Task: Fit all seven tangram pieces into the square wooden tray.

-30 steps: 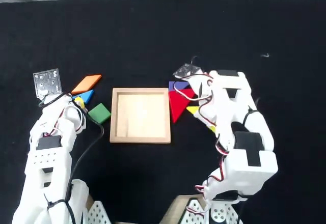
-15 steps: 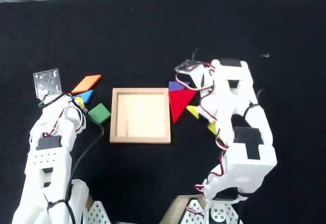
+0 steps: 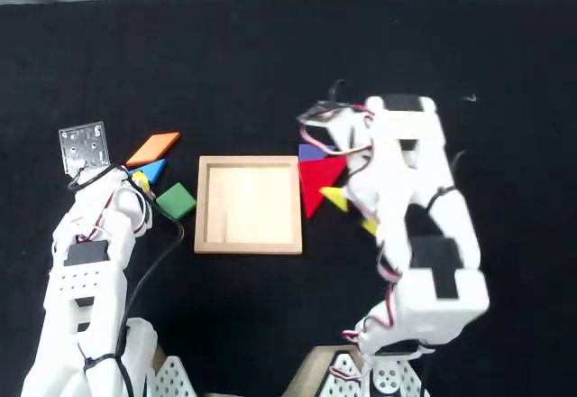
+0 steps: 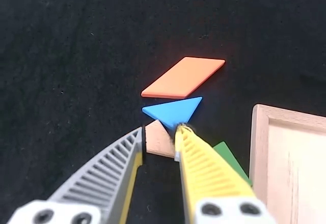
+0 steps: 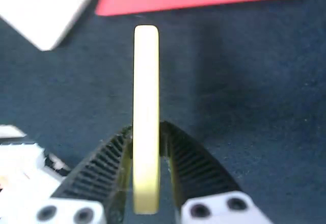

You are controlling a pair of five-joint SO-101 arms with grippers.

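Mid-worktop [image 3: 108,72], the square wooden tray [image 3: 248,164], lying flat. Against its rim on the right arm's side, a red triangle [image 3: 315,180] touching the wood, with a purple piece [image 3: 311,152] at the triangle's far edge. Pinched on edge between the right gripper [image 5: 146,130] fingers [image 5: 178,152], a thin yellow piece [image 5: 146,81], the red triangle just beyond it. On the tray's other side, a green square [image 3: 176,201], a blue triangle [image 4: 173,111] and an orange parallelogram [image 4: 183,76], the last two nearly touching. Left gripper [image 4: 159,132] low over that cluster, fingers [image 4: 204,173] spread either side of a pale wood-coloured piece [image 4: 157,141], the yellow fingertip right at the blue triangle's corner
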